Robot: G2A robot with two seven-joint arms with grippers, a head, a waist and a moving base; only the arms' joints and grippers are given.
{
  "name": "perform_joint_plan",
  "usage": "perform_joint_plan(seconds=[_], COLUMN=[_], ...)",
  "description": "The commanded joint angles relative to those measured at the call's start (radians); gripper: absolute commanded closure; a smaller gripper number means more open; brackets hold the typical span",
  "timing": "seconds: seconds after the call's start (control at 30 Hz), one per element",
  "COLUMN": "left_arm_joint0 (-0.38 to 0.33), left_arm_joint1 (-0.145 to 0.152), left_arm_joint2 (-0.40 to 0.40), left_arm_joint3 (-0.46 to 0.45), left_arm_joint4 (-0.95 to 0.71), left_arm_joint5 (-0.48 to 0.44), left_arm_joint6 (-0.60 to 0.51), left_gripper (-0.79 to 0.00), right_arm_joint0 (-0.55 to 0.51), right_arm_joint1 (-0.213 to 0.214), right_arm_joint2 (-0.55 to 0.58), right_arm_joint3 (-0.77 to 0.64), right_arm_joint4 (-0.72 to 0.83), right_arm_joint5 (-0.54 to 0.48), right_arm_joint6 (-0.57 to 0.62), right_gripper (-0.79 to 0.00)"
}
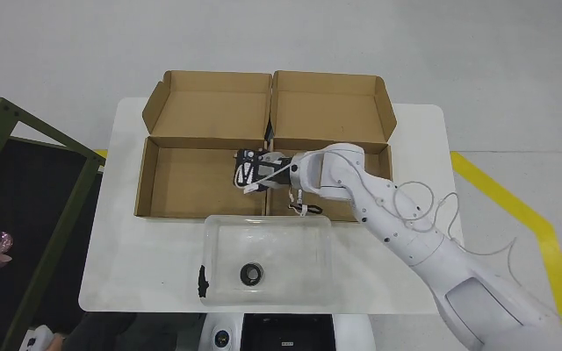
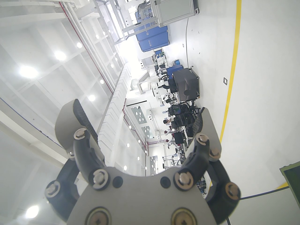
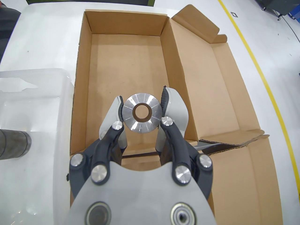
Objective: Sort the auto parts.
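The silver metal ring [image 3: 142, 113], a flat disc with a round centre hole, is clenched edge-on in the right gripper [image 3: 142, 101], jaws pressed to its rim on both sides. It hangs over the left cardboard box [image 1: 189, 180], at the end nearest the right cardboard box [image 1: 376, 161], both standing along the far side of the bench [image 1: 123, 246]. The step in hand looks like the drop-off. The next move calls for lowering the ring inside the walls, then letting go so it lands flat. Under the ring the left box floor is bare cardboard. At the bench's near edge, the clear plastic bin [image 1: 290, 263] holds one dark ring-shaped part [image 1: 253, 274]. The left gripper [image 2: 140, 118] points up into the room, released.
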Motion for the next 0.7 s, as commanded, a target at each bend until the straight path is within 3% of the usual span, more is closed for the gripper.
perform_joint_plan(seconds=[0.0, 0.67], left_arm_joint0=[0.000, 0.000], left_arm_joint1=[0.000, 0.000], left_arm_joint2=[0.000, 0.000], left_arm_joint3=[0.000, 0.000], left_arm_joint4=[0.000, 0.000], left_arm_joint5=[0.000, 0.000], left_arm_joint6=[0.000, 0.000], left_gripper=[-0.785, -0.785], right_arm_joint0=[0.015, 0.129], right_arm_joint1=[-0.011, -0.134], right_arm_joint2=[-0.014, -0.134], right_arm_joint3=[0.030, 0.299], right_arm_joint4=[0.001, 0.013], right_arm_joint5=[0.010, 0.039], right_arm_joint6=[0.003, 0.003], right_gripper=[0.000, 0.000])
